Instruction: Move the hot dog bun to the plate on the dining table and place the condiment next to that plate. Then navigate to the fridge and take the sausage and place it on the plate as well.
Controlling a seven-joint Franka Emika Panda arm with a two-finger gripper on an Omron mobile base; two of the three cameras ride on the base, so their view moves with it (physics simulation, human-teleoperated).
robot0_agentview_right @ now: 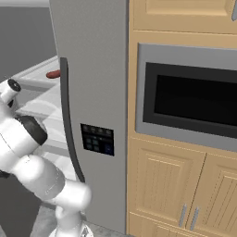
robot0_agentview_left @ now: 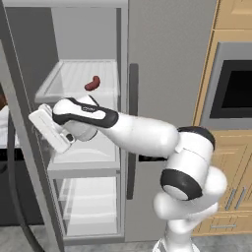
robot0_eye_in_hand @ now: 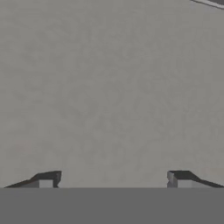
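Closest to the cameras stands the robot's white arm (robot0_agentview_left: pixel 147 135), rising from the bottom of both base views and bending at a dark-ringed elbow before it reaches left into the open fridge (robot0_agentview_left: pixel 83 147). Its hand sits at the front edge of the middle shelf (robot0_agentview_left: pixel 86 152), tilted toward the fridge's left side, and the gripper (robot0_eye_in_hand: pixel 113 179) shows in the hand view as 2 dark fingertips (robot0_eye_in_hand: pixel 46 180) standing well apart with nothing between them, facing a plain grey surface that I cannot tell from a wall or a door panel. On the upper shelf (robot0_agentview_left: pixel 69 81), above and behind the hand, lies the sausage (robot0_agentview_left: pixel 92 83), a small curved reddish-brown piece resting toward the right front of that white shelf, clear of the gripper. From the right base view, 1 end of the sausage (robot0_agentview_right: pixel 53 74) peeks out past the edge of the closed grey fridge door (robot0_agentview_right: pixel 92 92), which carries a long dark handle (robot0_agentview_right: pixel 69 120) and a small dark control panel (robot0_agentview_right: pixel 97 139). Below the middle shelf there are pale drawers (robot0_agentview_left: pixel 88 206). To the right of the fridge stands light wooden cabinetry (robot0_agentview_right: pixel 176 185) with a built-in oven (robot0_agentview_right: pixel 190 97), its dark window framed in grey, and 2 cupboard doors with slim metal handles below it.
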